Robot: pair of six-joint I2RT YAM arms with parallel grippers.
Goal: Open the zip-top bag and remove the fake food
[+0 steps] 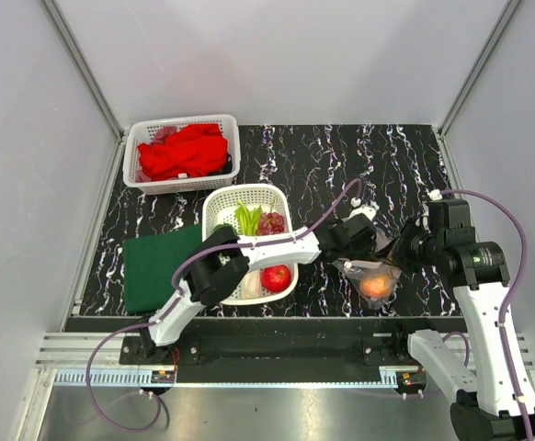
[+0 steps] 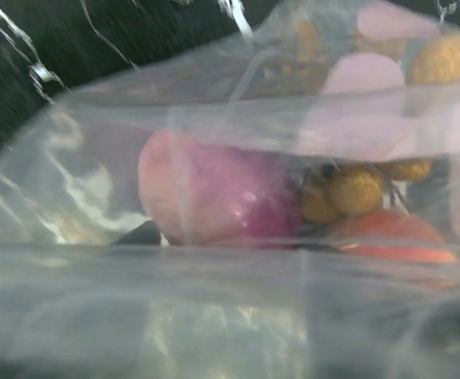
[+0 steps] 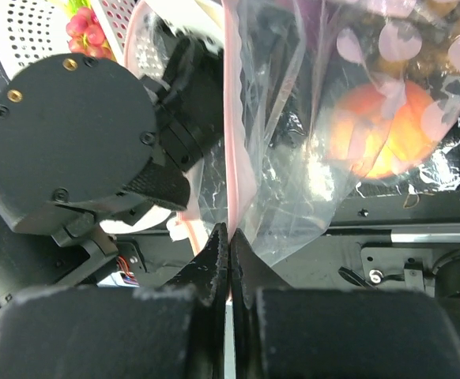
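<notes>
My right pincer (image 3: 228, 238) has its two fingers pressed together on the pink zip strip (image 3: 231, 142) of the zip-top bag (image 3: 293, 181), which runs straight up out of the fingertips in the right wrist view. The clear plastic fans out beyond and to the right of that grip, with the orange peach (image 3: 376, 134) showing through it. From above, the bag (image 1: 359, 268) hangs between my two pincers, just below them in the picture, near the front edge of the tabletop (image 1: 341, 156). I cannot tell whether it touches the surface. My left pincer (image 1: 364, 241) sits right against the bag's top, just beside the right pincer (image 1: 398, 248), and its fingers are apart. Its own camera shows only crinkled plastic (image 2: 214, 316) close up, and behind that the purple onion (image 2: 214, 193), the yellow-brown berry bunch (image 2: 356, 189) and the peach (image 2: 392, 237), all inside the bag. Well to the left of the left pincer, under its arm, the white basket (image 1: 214, 204) holds the red apple (image 1: 277, 277), the grapes (image 1: 270, 222) and the leek (image 1: 247, 218).
</notes>
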